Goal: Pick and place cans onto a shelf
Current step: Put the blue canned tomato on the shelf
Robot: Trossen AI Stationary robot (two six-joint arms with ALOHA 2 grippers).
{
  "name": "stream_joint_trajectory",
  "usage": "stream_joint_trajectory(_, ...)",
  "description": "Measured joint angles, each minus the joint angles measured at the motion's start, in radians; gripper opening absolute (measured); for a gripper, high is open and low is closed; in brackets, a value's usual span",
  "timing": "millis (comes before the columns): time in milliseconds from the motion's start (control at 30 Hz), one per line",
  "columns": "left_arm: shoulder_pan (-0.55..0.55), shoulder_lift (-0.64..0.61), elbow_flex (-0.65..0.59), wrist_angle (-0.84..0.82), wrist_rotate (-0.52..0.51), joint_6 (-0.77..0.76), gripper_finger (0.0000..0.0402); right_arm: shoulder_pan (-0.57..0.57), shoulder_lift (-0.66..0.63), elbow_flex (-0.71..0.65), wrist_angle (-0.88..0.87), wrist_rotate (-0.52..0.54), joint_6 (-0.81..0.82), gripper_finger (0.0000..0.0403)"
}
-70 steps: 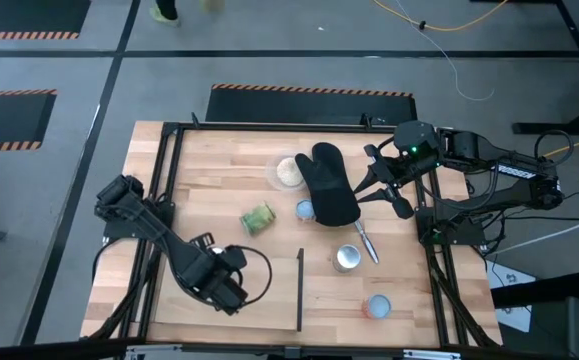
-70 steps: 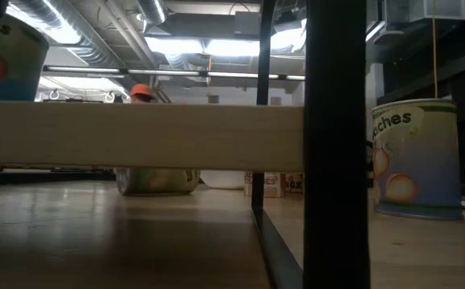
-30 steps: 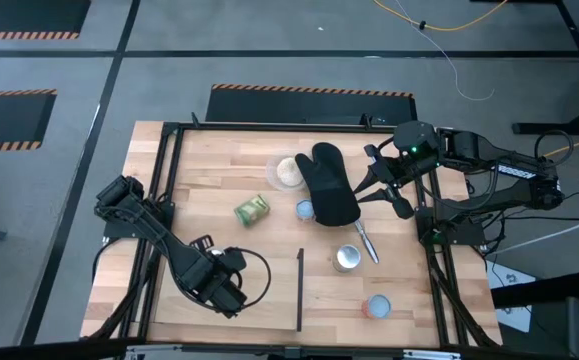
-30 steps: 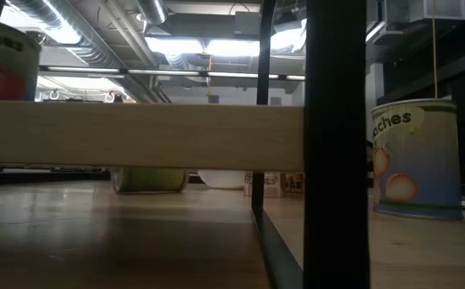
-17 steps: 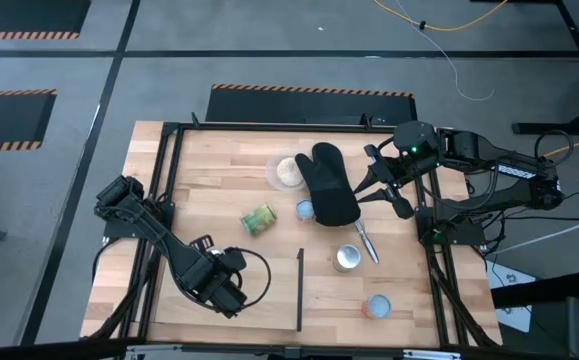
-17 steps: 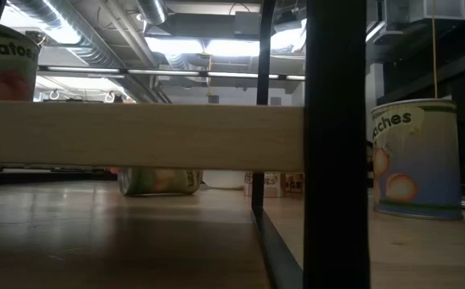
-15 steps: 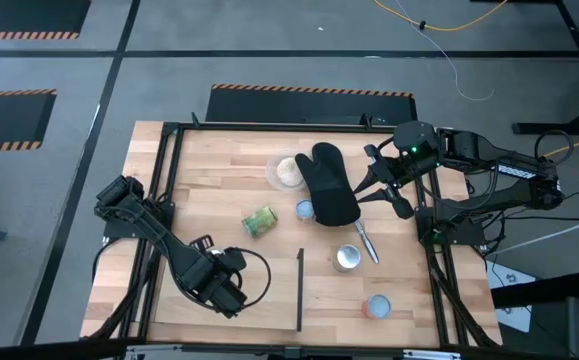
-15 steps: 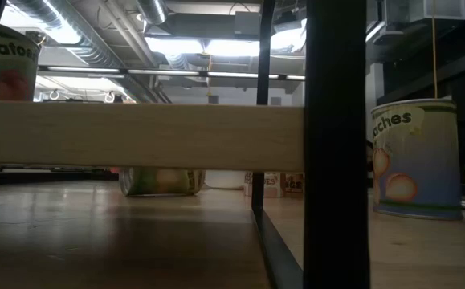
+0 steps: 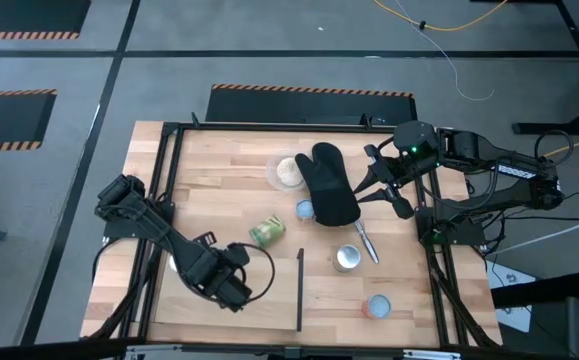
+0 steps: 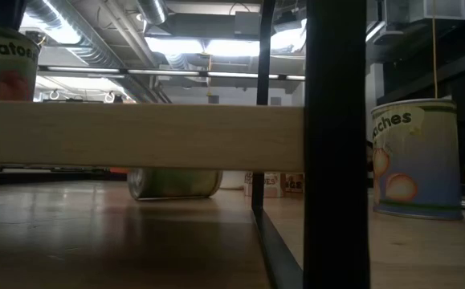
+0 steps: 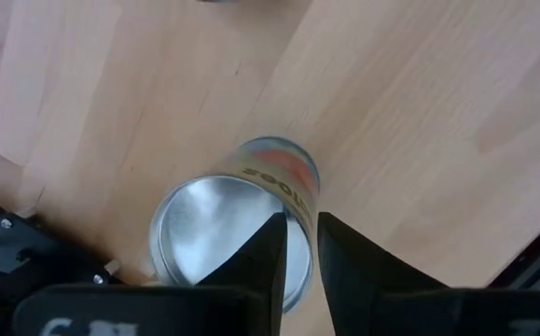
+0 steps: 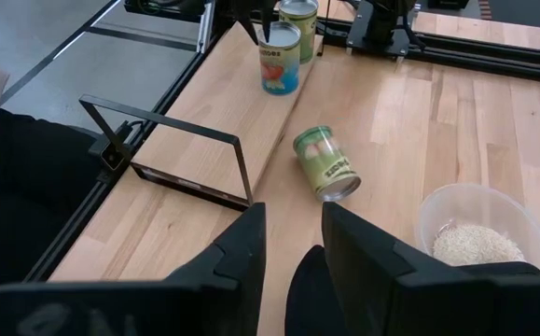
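Note:
A tomato can (image 11: pixel 228 233) with a silvery top stands upright on its base on the light-wood shelf (image 12: pixel 223 121), at its far-from-strip end beside another can (image 12: pixel 299 14). My left gripper (image 11: pixel 302 245) points down over it, open. One finger stands over the can's top and the other outside its wall. A green-label can (image 9: pixel 267 232) lies on its side on the table, just beyond the shelf. My right gripper (image 9: pixel 381 195) waits open, in the air over the table's right part. Three more cans (image 9: pixel 305 210) (image 9: pixel 347 259) (image 9: pixel 377 306) stand on the table. My left gripper straddles the tomato can's rim (image 11: pixel 299 280) from above. I cannot tell whether either finger touches it. The can stands upright on the shelf.
A black oven mitt (image 9: pixel 331 185) and a clear bowl of grains (image 9: pixel 287 172) lie at mid-table. A metal utensil (image 9: pixel 367 243) lies by the silvery can. The shelf's black strip (image 9: pixel 300 290) runs toward the near edge. A peaches can (image 10: pixel 415 156) stands near the low camera.
The green-label can has rolled on its side toward the table's near edge and now lies closer to the shelf. The tomato can's label has shifted a little on the shelf and then stayed still, while my left gripper's finger has edged sideways above it.

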Motion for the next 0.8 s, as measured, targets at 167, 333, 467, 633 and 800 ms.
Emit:
stream_joint_trajectory(167, 0.011, 0.000, 0.000, 0.000, 0.000, -0.012, 0.0057, 0.000, 0.000, 0.000, 0.000, 0.000, 0.000, 0.0112)
stream_joint_trajectory(333, 0.031, 0.000, 0.000, -0.001, 0.000, -0.075, 0.0057, 0.000, 0.000, 0.000, 0.000, 0.000, 0.000, 0.0112)
stream_joint_trajectory(467, 0.042, 0.000, 0.000, 0.000, 0.000, -0.117, 0.0057, 0.000, 0.000, 0.000, 0.000, 0.000, 0.000, 0.0112)
stream_joint_trajectory(633, 0.056, 0.000, 0.000, 0.000, 0.001, -0.180, 0.0057, 0.000, 0.000, 0.000, 0.000, 0.000, 0.000, 0.0112)
stream_joint_trajectory(800, 0.061, -0.001, 0.000, 0.000, 0.034, -0.190, 0.0057, 0.000, 0.000, 0.000, 0.000, 0.000, 0.000, 0.0112)
